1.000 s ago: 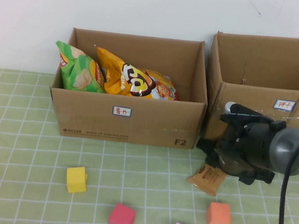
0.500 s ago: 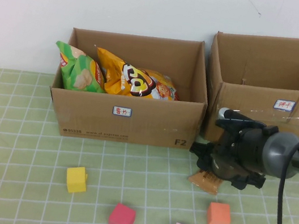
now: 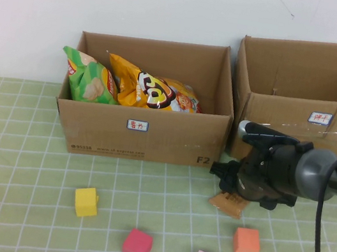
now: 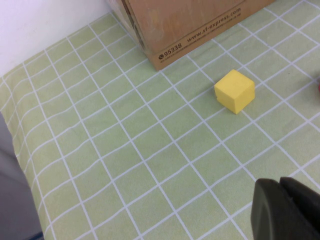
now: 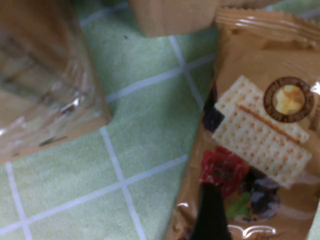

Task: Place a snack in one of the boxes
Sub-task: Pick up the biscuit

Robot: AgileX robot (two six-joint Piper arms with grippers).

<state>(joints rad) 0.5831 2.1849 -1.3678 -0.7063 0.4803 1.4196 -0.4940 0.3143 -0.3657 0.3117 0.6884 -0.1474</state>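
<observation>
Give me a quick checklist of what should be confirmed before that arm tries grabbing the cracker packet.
1. Right gripper low over the cracker packet: ok.
2. Its jaws open: ok.
3. Packet lying flat on the tablecloth, in front of the gap between the boxes: ok.
4. Jaws straddling the packet: cannot tell.
5. Right box has room: ok, no contents visible; left box already holds chip bags.
6. Left gripper shut and away, at the front left: ok.
</observation>
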